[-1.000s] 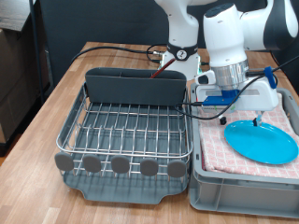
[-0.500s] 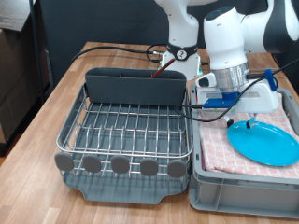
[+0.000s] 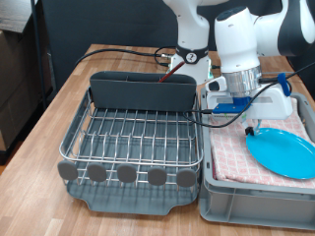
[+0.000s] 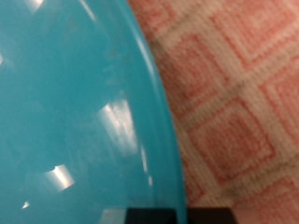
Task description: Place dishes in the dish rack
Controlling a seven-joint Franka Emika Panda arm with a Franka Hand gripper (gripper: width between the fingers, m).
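Note:
The light-blue plate (image 3: 283, 152) lies on the red-checked cloth (image 3: 234, 149) inside the grey crate (image 3: 251, 202), at the exterior view's right. My gripper (image 3: 252, 128) hangs low over the plate's left rim. The wrist view is filled by the plate (image 4: 75, 112) and its rim, very close, with the cloth (image 4: 234, 103) beside it. The dish rack (image 3: 128, 138) stands at the left with only a red-brown stick in it, its utensil bin (image 3: 143, 90) at the back and its grey discs (image 3: 126, 174) along the front. The wooden spoon and white cup are out of view.
The rack and crate sit side by side on a wooden table (image 3: 44, 128). A black cable (image 3: 128, 51) runs across the table behind the bin. The robot's white arm (image 3: 236, 44) rises behind the crate.
The plate has slid towards the exterior view's right on the cloth. The gripper has closed at the plate's left rim.

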